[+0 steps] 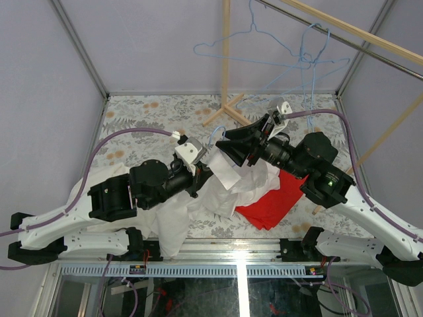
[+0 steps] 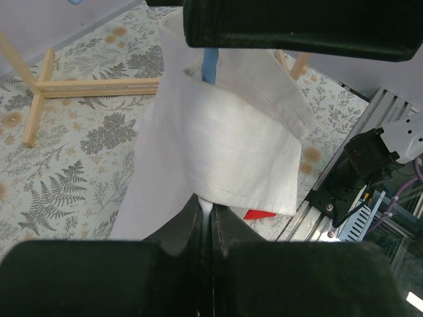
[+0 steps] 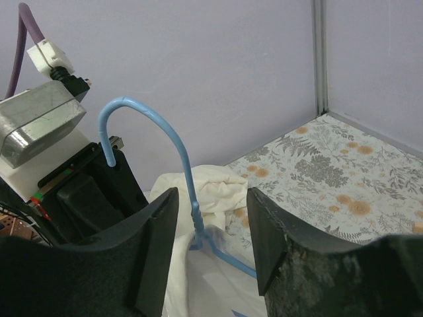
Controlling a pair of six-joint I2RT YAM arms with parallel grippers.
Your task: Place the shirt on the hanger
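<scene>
Shirt [image 2: 225, 145] draped against hanger [image 3: 187, 168], tail on counter [image 1: 158, 112].
Left fingers [image 2: 178, 231] were clamped on shirt edge below hanger; right fingers [image 3: 152, 238] stood apart, either side of hanger neck.

Even soft light, blurred near fingers [image 2: 291, 26]

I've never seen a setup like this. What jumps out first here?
The black left arm and right arm meet mid-table over a rumpled white shirt, the left gripper pinching a fold of it. The right gripper stands open around the neck of a blue hanger rising from the fabric. A bright red cloth lies under the right arm, and spare blue hangers dangle from a metal rail at the back.
</scene>
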